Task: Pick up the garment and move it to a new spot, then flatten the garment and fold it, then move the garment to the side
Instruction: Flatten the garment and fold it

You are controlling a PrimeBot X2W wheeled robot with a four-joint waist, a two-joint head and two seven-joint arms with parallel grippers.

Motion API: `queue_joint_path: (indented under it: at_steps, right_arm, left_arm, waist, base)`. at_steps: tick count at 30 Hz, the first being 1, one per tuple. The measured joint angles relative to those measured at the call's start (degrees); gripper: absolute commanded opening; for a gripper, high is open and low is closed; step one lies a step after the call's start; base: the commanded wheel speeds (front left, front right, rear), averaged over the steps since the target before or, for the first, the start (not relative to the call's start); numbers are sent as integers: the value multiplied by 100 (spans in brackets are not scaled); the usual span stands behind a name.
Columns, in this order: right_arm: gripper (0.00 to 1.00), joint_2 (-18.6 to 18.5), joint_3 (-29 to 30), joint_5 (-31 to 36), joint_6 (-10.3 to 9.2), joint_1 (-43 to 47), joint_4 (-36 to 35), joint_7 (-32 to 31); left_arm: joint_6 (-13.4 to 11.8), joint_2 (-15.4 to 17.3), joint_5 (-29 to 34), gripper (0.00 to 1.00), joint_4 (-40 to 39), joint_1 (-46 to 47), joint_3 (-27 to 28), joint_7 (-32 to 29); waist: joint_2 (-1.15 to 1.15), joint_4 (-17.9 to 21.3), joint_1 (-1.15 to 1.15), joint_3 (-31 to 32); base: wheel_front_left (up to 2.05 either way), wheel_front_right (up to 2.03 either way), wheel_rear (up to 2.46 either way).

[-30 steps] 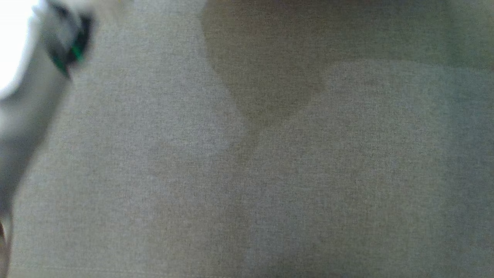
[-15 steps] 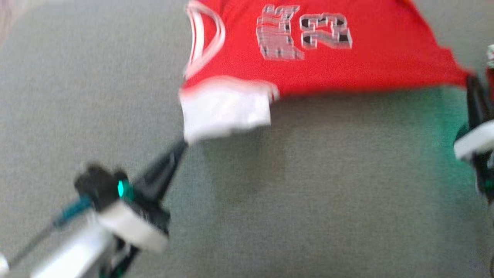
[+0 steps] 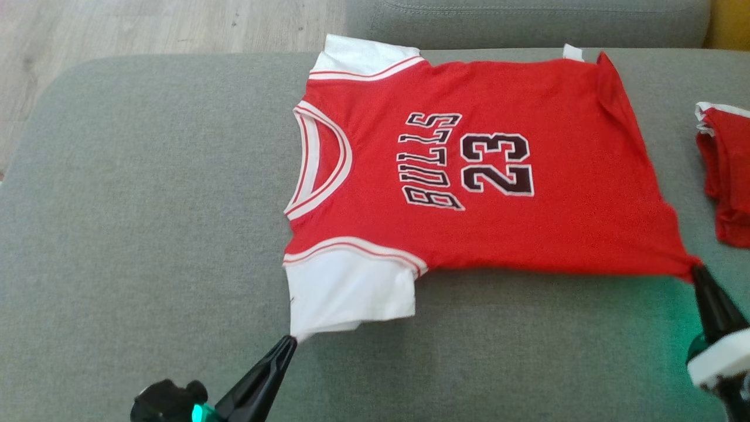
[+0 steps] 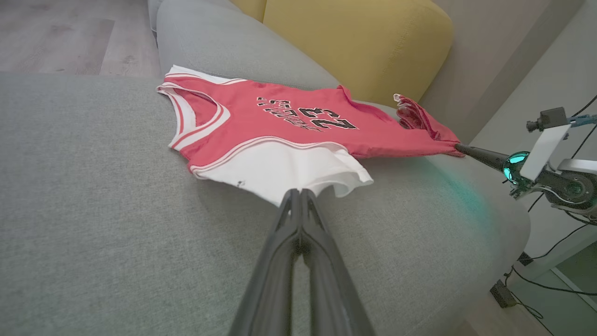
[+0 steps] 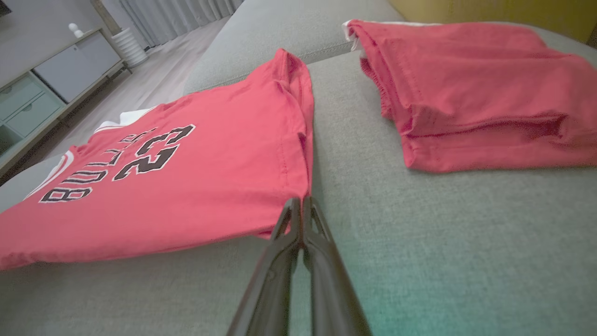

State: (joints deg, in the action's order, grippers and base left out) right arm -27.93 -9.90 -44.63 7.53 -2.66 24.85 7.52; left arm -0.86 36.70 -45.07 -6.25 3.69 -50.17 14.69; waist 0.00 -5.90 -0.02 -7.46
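The garment [image 3: 469, 164] is a red jersey with white sleeves and "BULLS 23" in black, spread flat on the grey sofa seat [image 3: 146, 205]. My left gripper [image 3: 290, 341] is shut on the corner of the near white sleeve [image 4: 289, 168], seen up close in the left wrist view [image 4: 298, 193]. My right gripper [image 3: 696, 269] is shut on the near hem corner of the garment [image 5: 186, 177]; its tips [image 5: 299, 203] pinch the red cloth. The right gripper [image 4: 459, 147] shows at the right of the left wrist view too.
A folded red garment [image 3: 726, 176] lies on the seat just right of the jersey, also in the right wrist view [image 5: 471, 88]. A yellow cushion [image 4: 354, 42] stands behind. Wooden floor [image 3: 146, 23] lies past the sofa's left end.
The head camera has swung from blurred grey cloth to a sharp view of the jersey. The jersey now lies flat, with both grippers still pinching its near corners.
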Motion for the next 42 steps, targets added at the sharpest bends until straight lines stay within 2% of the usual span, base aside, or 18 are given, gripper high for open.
queue_joint_path:
  at_steps: [3,7,9,14,25,32,33,34,35,36,39,42]
  right_arm:
    - [0,111,237,135,0,379,-396,-274]
    - [0,331,693,481,0,392,-754,-614]
    - [0,536,971,748,0,205,-923,-909]
    - [0,772,1288,1089,0,-439,-1131,-1278]
    - [0,981,1641,1495,0,-1618,-1194,-1627]
    - [0,1005,1734,1714,0,-2248,-912,-1661]
    - [17,1032,1763,1752,0,-2293,-834,-1661]
    - [57,1068,1771,1793,0,-2321,-764,-1659]
    - [100,1109,1774,1839,0,-2338,-697,-1646]
    - [100,1152,1778,1889,0,-2354,-619,-1603]
    - [100,1285,1826,1995,0,-2365,-439,-1419]
    - [100,1405,1844,2008,0,-2343,-387,-1188]
  left_arm:
    - [-24,99,1,0,-87,-76,5,0]
    - [-27,111,112,0,-100,92,37,-36]
    - [43,102,272,0,-60,578,73,-165]
    - [199,13,503,0,197,1672,291,-261]
    - [588,-584,1018,0,1305,3602,487,-189]
    - [731,-944,1299,0,2179,4589,520,-45]
    - [750,-990,1317,0,2304,4653,517,-42]
    - [750,-1040,1327,0,2420,4685,527,-40]
    - [751,-1098,1328,73,2526,4688,553,-40]
    - [748,-1155,1329,100,2611,4679,598,-37]
    - [717,-1312,1366,100,2631,4566,903,0]
    - [541,-1432,1383,100,2486,4087,1228,2]
  waist:
    - [0,19,1,0]
    - [0,43,1,-96]
    - [0,35,2,-238]
    - [0,17,3,-554]
    - [0,-34,4,-1271]
    - [0,-41,4,-1682]
    - [0,-37,3,-1718]
    - [0,-31,3,-1744]
    - [0,-21,3,-1759]
    - [0,-10,3,-1768]
    - [0,24,3,-1738]
    - [0,49,2,-1633]
  base:
    - [0,0,0]
    - [0,0,0]
    - [0,0,0]
    - [0,0,0]
    - [0,0,0]
    - [0,0,0]
    - [0,0,0]
    - [0,0,0]
    - [0,0,0]
    - [0,0,0]
    - [0,0,0]
    - [0,0,0]
